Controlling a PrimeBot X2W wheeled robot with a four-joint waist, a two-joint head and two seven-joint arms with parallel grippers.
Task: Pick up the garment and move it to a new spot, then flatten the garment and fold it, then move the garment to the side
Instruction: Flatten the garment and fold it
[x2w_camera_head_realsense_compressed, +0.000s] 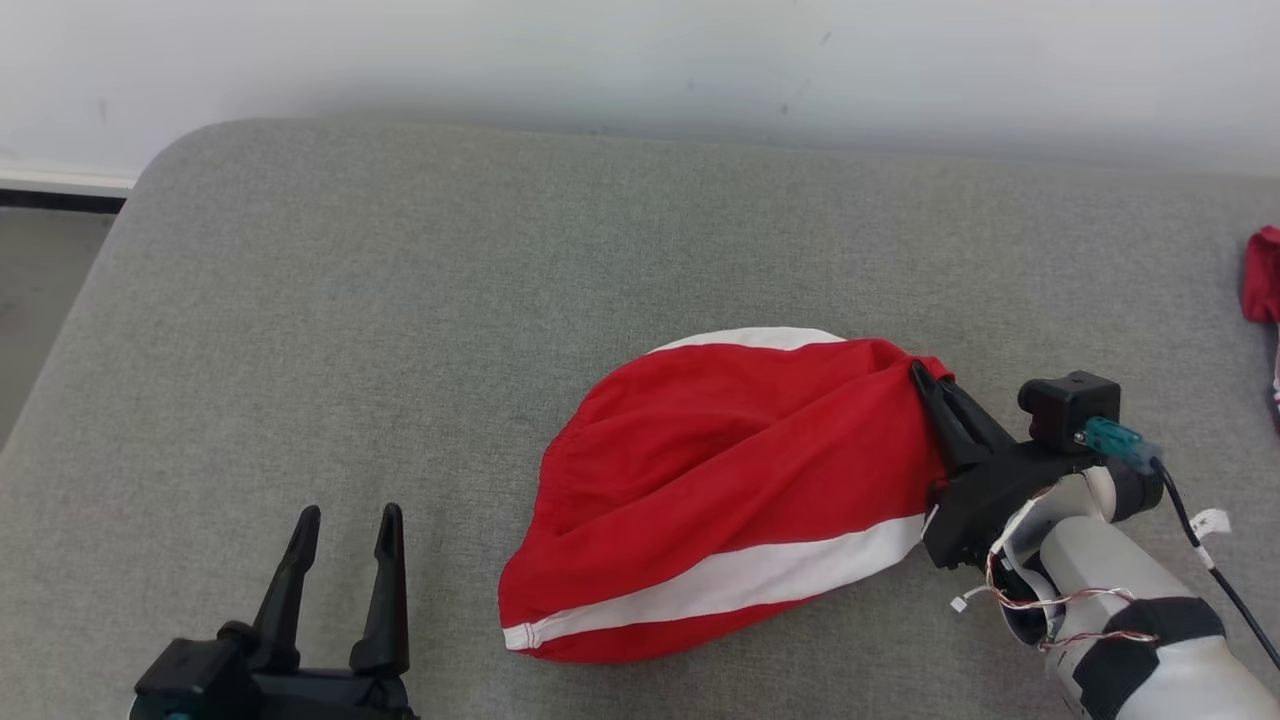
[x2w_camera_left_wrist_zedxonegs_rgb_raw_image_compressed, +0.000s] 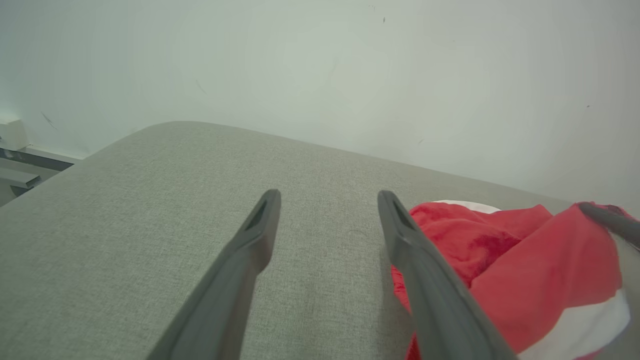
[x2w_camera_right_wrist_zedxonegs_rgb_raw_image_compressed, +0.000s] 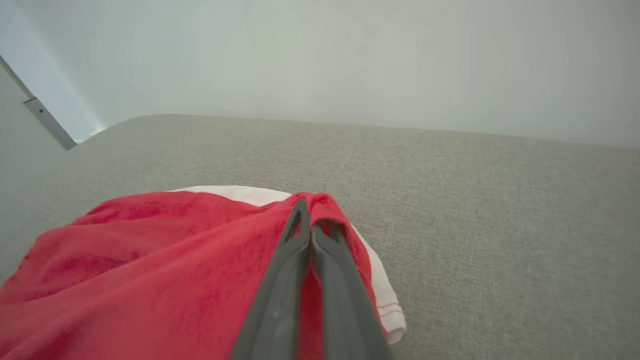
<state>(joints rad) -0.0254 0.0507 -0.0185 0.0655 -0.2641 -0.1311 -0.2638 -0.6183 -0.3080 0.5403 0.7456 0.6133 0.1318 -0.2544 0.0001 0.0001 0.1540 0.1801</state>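
The right pincer (x2w_camera_head_realsense_compressed: 921, 373) clamps the bunched edge of the red garment (x2w_camera_head_realsense_compressed: 720, 480), apparently to lift it off the grey cushion (x2w_camera_head_realsense_compressed: 400, 300), while the left pincer (x2w_camera_head_realsense_compressed: 350, 512) stands open near the front edge.

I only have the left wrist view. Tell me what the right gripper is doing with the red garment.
Observer: The right gripper is shut on a bunched edge at the right end of the red garment. The rest of the cloth lies heaped on the grey cushion.
Operator: Name anything else lying on that cushion.
Observer: A second red cloth shows at the far right edge of the head view, apart from the garment.
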